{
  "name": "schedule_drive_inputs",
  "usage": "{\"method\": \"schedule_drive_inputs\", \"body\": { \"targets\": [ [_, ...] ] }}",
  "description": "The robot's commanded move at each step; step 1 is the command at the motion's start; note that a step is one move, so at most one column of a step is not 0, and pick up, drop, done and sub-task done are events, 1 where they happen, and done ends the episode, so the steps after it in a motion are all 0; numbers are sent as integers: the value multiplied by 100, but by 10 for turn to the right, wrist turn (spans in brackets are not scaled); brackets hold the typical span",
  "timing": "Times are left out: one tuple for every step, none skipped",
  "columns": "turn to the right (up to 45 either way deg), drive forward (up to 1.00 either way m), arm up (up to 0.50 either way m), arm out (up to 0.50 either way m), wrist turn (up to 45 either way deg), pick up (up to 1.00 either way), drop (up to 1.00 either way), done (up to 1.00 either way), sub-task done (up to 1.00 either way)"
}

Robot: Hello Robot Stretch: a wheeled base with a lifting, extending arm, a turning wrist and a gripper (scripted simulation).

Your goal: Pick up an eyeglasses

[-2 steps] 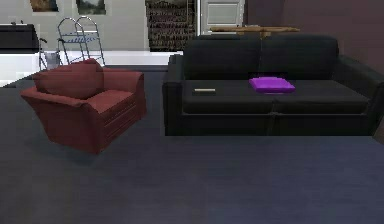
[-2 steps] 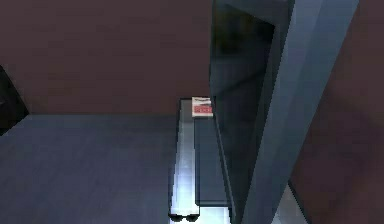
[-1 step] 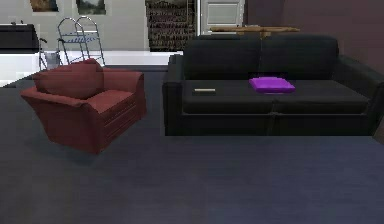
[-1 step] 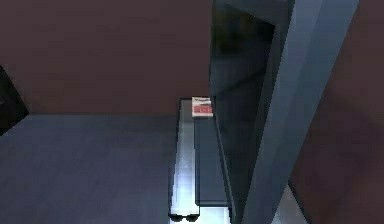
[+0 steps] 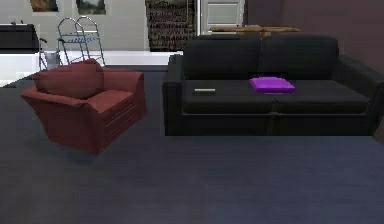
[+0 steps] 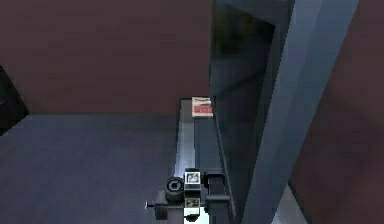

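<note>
**Forward view.** A black two-seat sofa (image 5: 300,58) stands on a dark floor (image 5: 200,185) toward the forward view's right. A flat purple cushion (image 5: 272,85) lies on its right-hand seat. On the left-hand seat lies a small grey thing (image 5: 205,91), thin and pale. It is too small to be made out as eyeglasses, and nothing else here has that look. A red armchair (image 5: 85,100) sits angled at the forward view's left, just beside the sofa but apart from it. Behind the armchair, a metal wire rack (image 5: 78,40) stands near the far wall.

**Arm side view.** The gripper (image 6: 165,204) sits low at the bottom edge, with its two white marker squares (image 6: 203,181) on it, at its middle. Whether the jaws are apart or together cannot be told, nor whether it holds anything. A tall slate-blue panel (image 6: 290,90) rises along the arm side view's right. At its foot runs a narrow grey ledge (image 6: 188,140), leading up and away from the gripper. A red-and-white thing (image 6: 203,106) lies at the ledge's far end. Beyond it stands a dark maroon wall (image 6: 100,50).
</note>
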Motion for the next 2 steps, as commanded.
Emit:
{"method": "schedule_drive_inputs", "body": {
  "targets": [
    [0,0,0,0,450,0,0,0,0],
    [0,0,0,0,450,0,0,0,0]
  ]
}}
